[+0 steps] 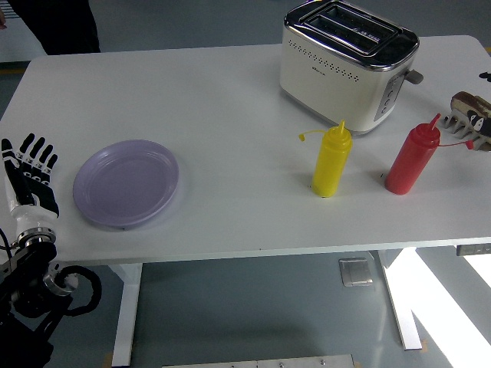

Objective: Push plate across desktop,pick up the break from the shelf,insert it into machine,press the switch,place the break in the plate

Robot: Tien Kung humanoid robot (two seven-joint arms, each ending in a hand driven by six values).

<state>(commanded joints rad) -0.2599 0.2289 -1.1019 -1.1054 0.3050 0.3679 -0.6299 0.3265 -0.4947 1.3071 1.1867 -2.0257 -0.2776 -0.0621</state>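
Observation:
A lilac plate lies on the white table at the left. My left hand hovers at the table's left edge, just left of the plate and apart from it, its fingers spread and holding nothing. A cream and chrome toaster stands at the back right with its slots empty. At the right edge a slice of bread sits in a small rack. Only black specks of my right hand show at the right edge beside the rack.
A yellow squeeze bottle and a red squeeze bottle stand in front of the toaster. A person in dark clothes stands at the table's far left corner.

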